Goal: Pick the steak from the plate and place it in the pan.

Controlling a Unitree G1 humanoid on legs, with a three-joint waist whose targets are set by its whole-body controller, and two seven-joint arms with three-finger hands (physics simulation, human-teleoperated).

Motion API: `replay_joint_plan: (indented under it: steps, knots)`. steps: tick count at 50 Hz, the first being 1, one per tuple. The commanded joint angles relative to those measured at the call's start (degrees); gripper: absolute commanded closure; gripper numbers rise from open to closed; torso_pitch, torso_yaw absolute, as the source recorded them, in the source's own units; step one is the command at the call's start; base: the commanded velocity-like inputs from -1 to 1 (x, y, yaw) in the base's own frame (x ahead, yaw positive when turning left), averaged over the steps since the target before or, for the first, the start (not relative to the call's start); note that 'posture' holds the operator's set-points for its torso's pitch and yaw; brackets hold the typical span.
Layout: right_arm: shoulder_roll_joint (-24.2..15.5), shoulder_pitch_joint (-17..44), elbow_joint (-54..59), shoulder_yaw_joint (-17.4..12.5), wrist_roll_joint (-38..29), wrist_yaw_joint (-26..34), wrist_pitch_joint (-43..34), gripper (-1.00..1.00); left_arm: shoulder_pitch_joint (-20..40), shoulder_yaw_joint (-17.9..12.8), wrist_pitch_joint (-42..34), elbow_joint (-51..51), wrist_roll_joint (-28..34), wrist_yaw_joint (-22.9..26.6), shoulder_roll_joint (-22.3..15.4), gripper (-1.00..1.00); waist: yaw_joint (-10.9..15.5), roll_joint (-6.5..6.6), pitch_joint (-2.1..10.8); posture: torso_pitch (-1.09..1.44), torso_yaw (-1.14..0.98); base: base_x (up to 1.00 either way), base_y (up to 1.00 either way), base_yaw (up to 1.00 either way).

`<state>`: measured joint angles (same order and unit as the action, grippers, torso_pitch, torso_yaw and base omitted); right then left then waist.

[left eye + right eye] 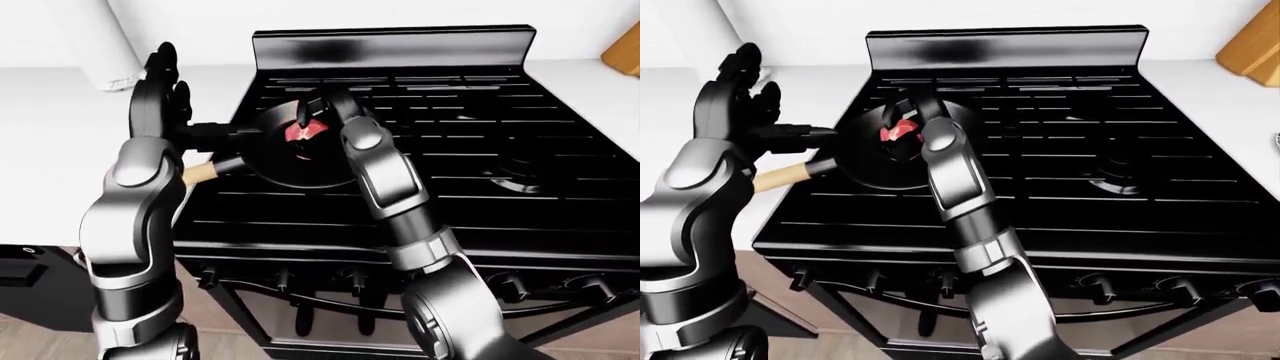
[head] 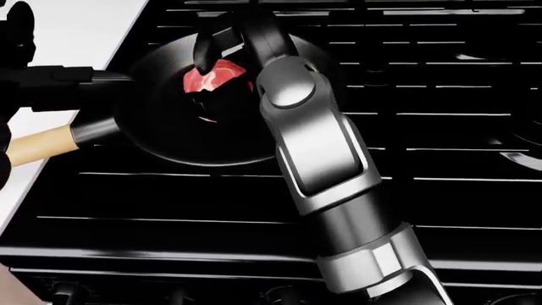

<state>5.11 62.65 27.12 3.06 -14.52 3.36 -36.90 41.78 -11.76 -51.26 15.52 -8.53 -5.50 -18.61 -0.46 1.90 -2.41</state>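
Note:
The red steak (image 2: 211, 75) hangs low over the black pan (image 2: 182, 140), a little toward the pan's upper side, with its lower edge showing past the dark fingers. My right hand (image 2: 222, 52) reaches in from the lower right, its dark fingers closed round the steak. The pan sits on the stove's left burner, its wooden handle (image 2: 38, 144) pointing left. In the left-eye view my left hand (image 1: 160, 84) is raised over the counter, just left of the pan, fingers spread and empty. The plate does not show in any view.
The black stove (image 1: 470, 150) has grates across its top, a raised backguard (image 1: 390, 46) and knobs (image 1: 283, 279) along its lower edge. White counter (image 1: 50, 150) lies to its left. A wooden block (image 1: 1252, 45) stands at the top right.

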Motion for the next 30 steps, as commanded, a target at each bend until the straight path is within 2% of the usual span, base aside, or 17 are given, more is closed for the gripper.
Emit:
replay_joint_plan:
  steps: [1, 5, 7, 8, 9, 10, 12, 13, 16, 17, 24, 25, 26, 30]
  knots:
    - [-0.1, 2.4, -2.6, -0.2, 0.0, -0.5, 2.7, 0.86, 1.8, -0.5, 2.9, 0.8, 0.4, 0.0, -0.7, -1.0, 0.0, 0.36, 1.94, 0.0, 0.0, 0.0, 0.0, 0.0]
    - [-0.2, 2.3, -2.8, -0.2, 0.0, -0.4, 2.4, 0.79, 2.3, -0.4, 2.1, 1.1, 0.4, -0.1, -0.7, -1.0, 0.0, 0.3, 1.98, 0.0, 0.0, 0.0, 0.0, 0.0]
    - [-0.1, 2.7, -2.4, -0.1, -0.1, -0.4, 2.5, 0.61, 2.1, -0.5, 2.3, 1.0, 0.4, -0.1, -0.7, -1.0, 0.0, 0.28, 1.98, 0.0, 0.0, 0.0, 0.0, 0.0]
    - [0.0, 2.8, -2.5, -0.1, -0.1, -0.4, 2.2, 0.6, 2.1, -0.5, 2.3, 1.0, 0.4, -0.1, -0.7, -1.0, 0.0, 0.29, 1.98, 0.0, 0.0, 0.0, 0.0, 0.0]
    - [0.0, 2.9, -2.4, -0.1, -0.1, -0.3, 2.2, 0.27, 2.2, -0.7, 2.2, 0.9, 0.3, 0.0, -0.8, -1.0, 0.0, 0.29, 1.96, 0.0, 0.0, 0.0, 0.0, 0.0]
    - [-0.1, 3.1, -2.1, -0.2, -0.1, -0.3, 2.2, 0.17, 2.3, -0.7, 2.0, 1.0, 0.2, 0.0, -0.9, -1.0, 0.0, 0.3, 1.96, 0.0, 0.0, 0.0, 0.0, 0.0]
    - [-0.2, 3.3, -1.7, -0.3, -0.1, -0.3, 2.5, 0.09, 2.2, -0.7, 2.3, 0.7, 0.2, 0.0, -0.9, -1.0, -0.1, 0.32, 1.96, 0.0, 0.0, 0.0, 0.0, 0.0]
    - [0.0, 3.4, -1.8, -0.1, -0.2, -0.3, 2.2, -0.2, 2.3, -0.7, 2.1, 0.9, 0.1, -0.1, -0.9, -1.0, -0.1, 0.32, 1.94, 0.0, 0.0, 0.0, 0.0, 0.0]
    - [0.1, 3.2, -2.2, 0.0, -0.3, -0.2, 2.0, -0.29, 2.2, -0.7, 1.8, 1.3, 0.0, -0.2, -0.9, -1.0, -0.1, 0.34, 1.92, 0.0, 0.0, 0.0, 0.0, 0.0]
    - [-0.1, 3.3, -1.9, -0.2, -0.3, -0.2, 2.2, -0.47, 2.0, -0.7, 2.1, 1.2, 0.0, -0.1, -0.8, -1.0, -0.1, 0.34, 1.91, 0.0, 0.0, 0.0, 0.0, 0.0]
    - [-0.2, 3.3, -1.1, -0.3, -0.6, -0.1, 3.0, -0.56, 1.9, -0.5, 2.8, 0.5, 0.2, -0.1, -0.7, -1.0, -0.1, 0.34, 1.96, 0.0, 0.0, 0.0, 0.0, 0.0]
    - [-0.1, 2.9, -1.4, -0.2, -0.6, -0.1, 3.1, -0.62, 2.0, -0.6, 2.4, 0.9, 0.1, -0.1, -0.8, -1.0, -0.1, 0.33, 1.95, 0.0, 0.0, 0.0, 0.0, 0.0]
    - [-0.1, 2.8, -1.5, -0.3, -0.5, -0.1, 3.1, -1.0, 1.9, -0.5, 2.4, 1.0, 0.1, -0.1, -0.7, -1.0, -0.1, 0.32, 1.95, 0.0, 0.0, 0.0, 0.0, 0.0]
    - [-0.4, 3.6, -1.5, -0.7, 0.0, -0.3, 2.8, -1.0, 2.0, -0.4, 2.6, 0.8, 0.2, -0.1, -0.6, -1.0, -0.1, 0.32, 1.95, 0.0, 0.0, 0.0, 0.0, 0.0]
